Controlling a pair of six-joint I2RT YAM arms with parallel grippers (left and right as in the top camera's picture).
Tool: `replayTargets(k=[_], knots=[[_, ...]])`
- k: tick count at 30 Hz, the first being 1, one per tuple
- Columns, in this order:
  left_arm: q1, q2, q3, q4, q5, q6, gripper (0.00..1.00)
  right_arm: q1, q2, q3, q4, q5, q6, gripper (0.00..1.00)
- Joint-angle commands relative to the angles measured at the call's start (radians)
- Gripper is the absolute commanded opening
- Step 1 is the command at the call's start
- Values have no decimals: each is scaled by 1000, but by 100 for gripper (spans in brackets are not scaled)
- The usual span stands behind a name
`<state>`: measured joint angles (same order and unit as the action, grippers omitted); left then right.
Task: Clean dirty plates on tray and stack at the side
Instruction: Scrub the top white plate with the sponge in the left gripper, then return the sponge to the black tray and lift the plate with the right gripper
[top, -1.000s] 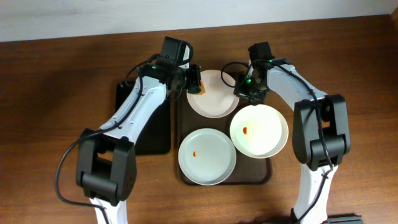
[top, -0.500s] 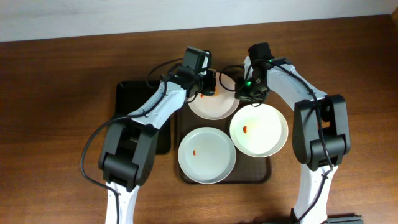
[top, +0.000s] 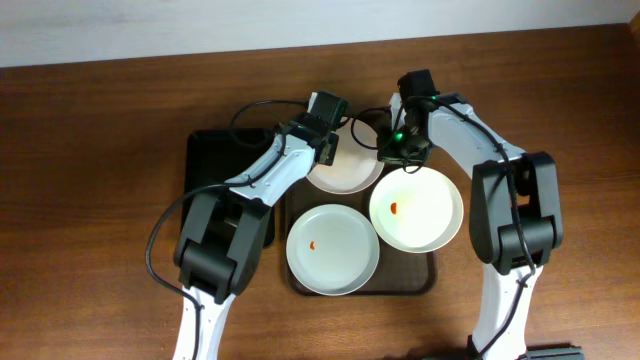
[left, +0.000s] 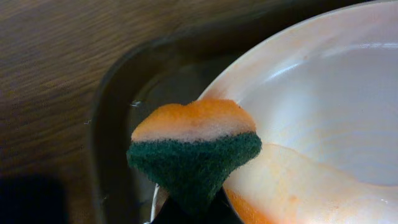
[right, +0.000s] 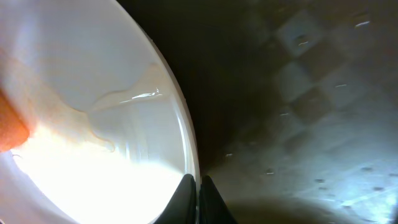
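We see the far plate (top: 350, 172), streaked orange, at the back of the tray (top: 410, 275). Our left gripper (top: 330, 150) pinches a sponge (left: 194, 149) over its rim. Our right gripper (right: 194, 198) clamps the opposite rim. A second plate (top: 333, 250) and a third plate (top: 417, 208), each with an orange spot, sit nearer the tray's front.

A dark brown tray (top: 420, 273) with a raised rim lies in the middle of the frame and carries three round white plates. The upper plate (top: 345, 176) has a thin orange film. The lower left plate (top: 340, 256) and the right plate (top: 427, 215) each show one small red spot; the right plate reaches over the tray's right edge
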<state>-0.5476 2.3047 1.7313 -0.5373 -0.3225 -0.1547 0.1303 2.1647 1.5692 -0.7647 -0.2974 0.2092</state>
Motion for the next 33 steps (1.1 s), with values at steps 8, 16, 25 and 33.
replayTargets(k=[8,16,25,33], knots=[[27,34,368,-471,-200,-85,0,-2,17,-8,-34,93,-14,4],[291,-20,600,-883,249,-93,0,-2,16,-4,-17,92,-23,4],[452,-20,265,-743,380,44,0,-1,16,-4,3,92,-47,5],[462,-60,235,-753,362,45,100,-2,14,20,11,92,-101,4]])
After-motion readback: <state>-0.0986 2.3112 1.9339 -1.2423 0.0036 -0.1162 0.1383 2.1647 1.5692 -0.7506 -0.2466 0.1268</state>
